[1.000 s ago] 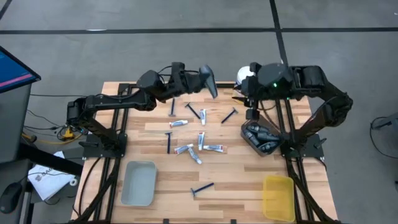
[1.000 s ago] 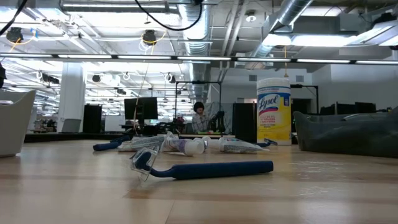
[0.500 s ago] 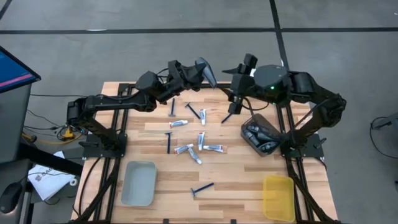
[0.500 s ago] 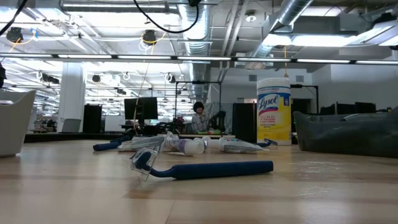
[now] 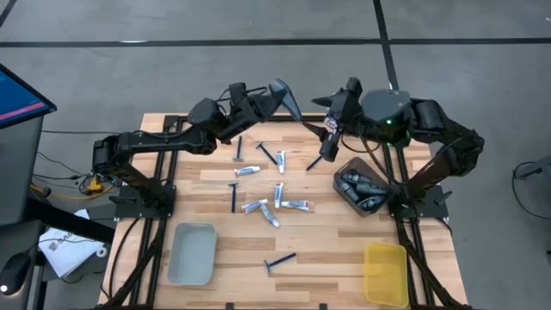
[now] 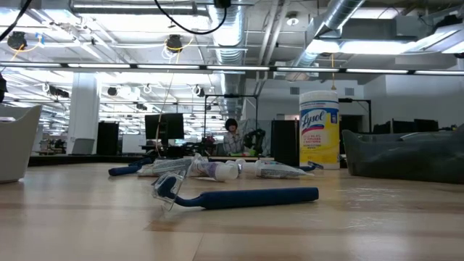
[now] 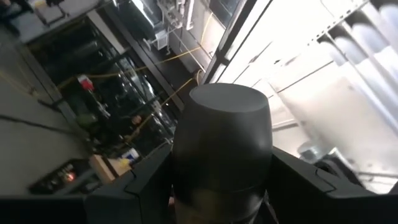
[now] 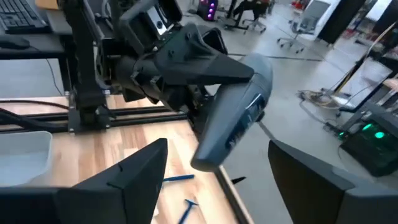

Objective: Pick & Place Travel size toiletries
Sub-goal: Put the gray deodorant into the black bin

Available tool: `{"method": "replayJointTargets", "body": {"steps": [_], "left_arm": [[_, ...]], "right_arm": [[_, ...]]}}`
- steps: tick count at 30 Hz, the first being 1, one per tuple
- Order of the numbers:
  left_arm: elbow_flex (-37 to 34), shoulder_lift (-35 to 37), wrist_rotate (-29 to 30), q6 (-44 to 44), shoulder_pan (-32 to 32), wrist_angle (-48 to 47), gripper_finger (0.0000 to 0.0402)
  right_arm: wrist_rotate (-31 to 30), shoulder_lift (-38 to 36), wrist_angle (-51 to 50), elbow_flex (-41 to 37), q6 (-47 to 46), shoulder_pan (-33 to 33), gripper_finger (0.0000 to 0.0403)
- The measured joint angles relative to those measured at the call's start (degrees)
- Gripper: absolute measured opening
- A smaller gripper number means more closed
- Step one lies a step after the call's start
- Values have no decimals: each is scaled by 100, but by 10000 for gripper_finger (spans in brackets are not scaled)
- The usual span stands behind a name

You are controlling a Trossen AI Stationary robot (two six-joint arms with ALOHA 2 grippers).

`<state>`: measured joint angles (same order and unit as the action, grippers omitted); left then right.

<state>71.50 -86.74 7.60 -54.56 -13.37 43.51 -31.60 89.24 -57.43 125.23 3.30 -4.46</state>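
Overhead, tabletop-level, two wrist-mounted views.

Razors (image 5: 280, 260) and tubes (image 5: 295, 205) mid-table; oval containers (image 5: 357, 184) in right tray (image 5: 341, 191).

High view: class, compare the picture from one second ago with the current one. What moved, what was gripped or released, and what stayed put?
The right gripper swung away from above the dark tray, toward the table's far middle, and now faces the left gripper; its jaws opened wider and hold nothing. The left gripper kept hold of its grey oval container, edging slightly. The razors and tubes on the table, and the grey tray and yellow tray, stayed put.
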Motion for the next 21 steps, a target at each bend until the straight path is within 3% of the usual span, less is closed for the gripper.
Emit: {"method": "replayJointTargets", "body": {"steps": [14,21], "left_arm": [[0,0,-9,485,111,0,214],[0,0,-9,483,151,-11,214]], "right_arm": [[1229,337,-52,0,-335,735,277],[1234,384,-44,-3,-287,844,277]]}}
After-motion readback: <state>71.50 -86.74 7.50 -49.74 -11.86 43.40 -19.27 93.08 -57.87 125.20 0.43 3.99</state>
